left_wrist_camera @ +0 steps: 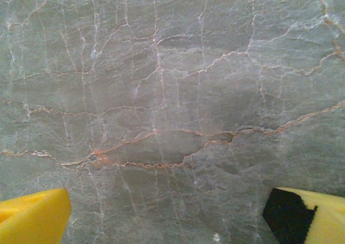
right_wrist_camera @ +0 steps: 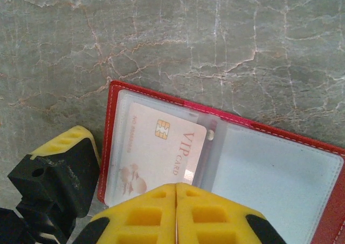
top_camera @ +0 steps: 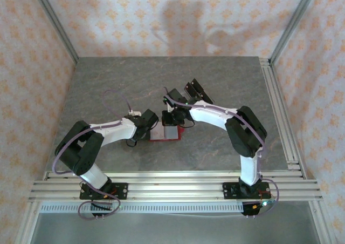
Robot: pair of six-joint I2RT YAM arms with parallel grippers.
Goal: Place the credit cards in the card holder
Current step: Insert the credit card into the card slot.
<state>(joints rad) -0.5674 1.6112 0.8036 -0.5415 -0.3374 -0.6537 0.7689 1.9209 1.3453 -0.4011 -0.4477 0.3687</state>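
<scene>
Red wallet (right_wrist_camera: pixel 275 174) lies spread open and flat on the grey marble bench (top_camera: pixel 108 87), near the middle, btwn the two arms' tips; you see it in the top view too (top_camera: pixel 161 138). Inside are two pale clear pockets w/ a red rim round them. One card (right_wrist_camera: pixel 156 152), pinkish-white w/ a gold chip and "VIP CARD" print, sits in the pocket on the left of the right wrist view. It looks tucked under the film, its far edge up against the fold. The other pocket looks bare.

Your right claw (right_wrist_camera: pixel 176 211) is right over the wallet's near edge, yellow fingers pressed together w/ no gap and nothing visible btwn them. Can't tell if they touch the wallet. From above it sits at the wallet's far side (top_camera: pixel 173 117).

Your left claw (left_wrist_camera: pixel 172 222) is spread wide, yellow tips at the two bottom corners of its view, bare marble btwn them, pinching nothing. From above it's at the wallet's left end (top_camera: pixel 150 126); one yellow-and-black finger (right_wrist_camera: pixel 64 168) shows just beside the red rim.

Clear stand (top_camera: pixel 193 92) w/ black blocks sits further back, behind the right arm.
</scene>
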